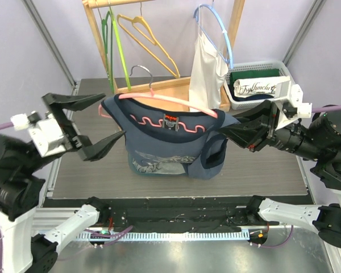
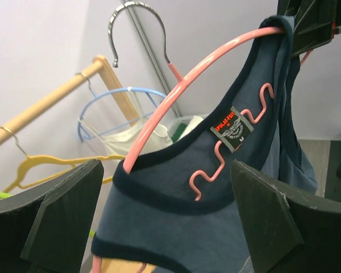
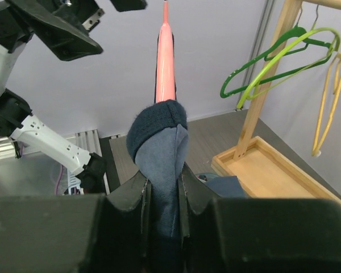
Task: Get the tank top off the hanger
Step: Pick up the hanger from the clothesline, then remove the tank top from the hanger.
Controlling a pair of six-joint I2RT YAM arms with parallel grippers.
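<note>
Wore long, tapered, matte-black fingers (image 1: pixel 74 102) on left gripper (image 1: pixel 111 116) and right gripper (image 1: pixel 226 127) alike. Carried a boxy white block (image 1: pixel 45 135) behind each pair, plus a small white plug (image 1: pixel 20 120). Trailed thin purple cables (image 1: pixel 0 126) from both wrists. Had bulky, rounded black joints (image 1: pixel 11 170) farther back and smooth white links (image 1: pixel 74 224) low down. Looked thick, flat-faced and sharp-edged up close, with bevelled corners and a dull, slightly grainy finish.

Tank top (image 3: pixel 159 145) strap's lower end hidden between the right pincer (image 3: pixel 163 190) fingers
</note>
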